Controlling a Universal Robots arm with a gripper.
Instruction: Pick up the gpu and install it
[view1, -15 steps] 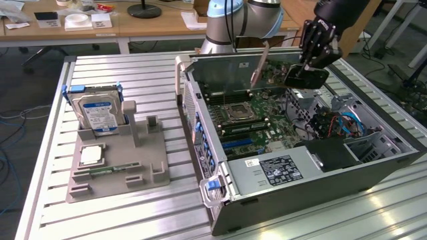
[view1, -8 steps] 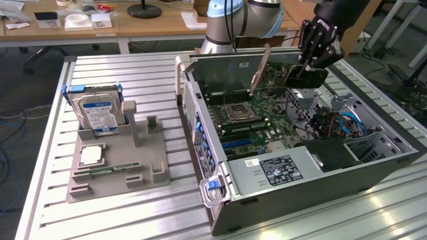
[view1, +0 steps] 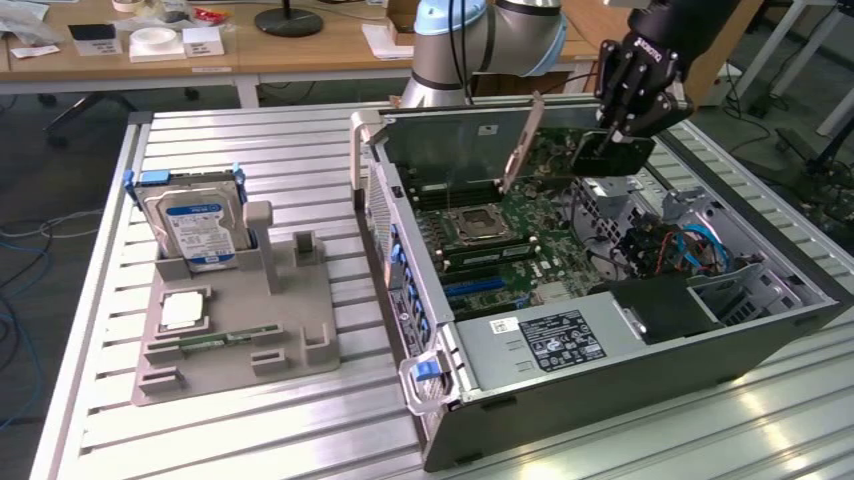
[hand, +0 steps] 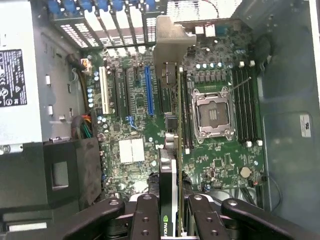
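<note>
Partly hidden gpu (hand: 169, 172) in end effector (hand: 172, 206)

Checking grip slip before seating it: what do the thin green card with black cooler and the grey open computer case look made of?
Card: green circuit board, likely fibreglass laminate; cooler matte black, probably plastic; end bracket bare silver sheet metal, dull sheen. Case: grey sheet metal, judging by thin folded walls.

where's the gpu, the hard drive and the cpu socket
gpu (view1: 610, 157), exterior view, black cooler face
hard drive (view1: 198, 226), exterior view, blue-white label
cpu socket (hand: 214, 113), wrist view, its middle
</note>
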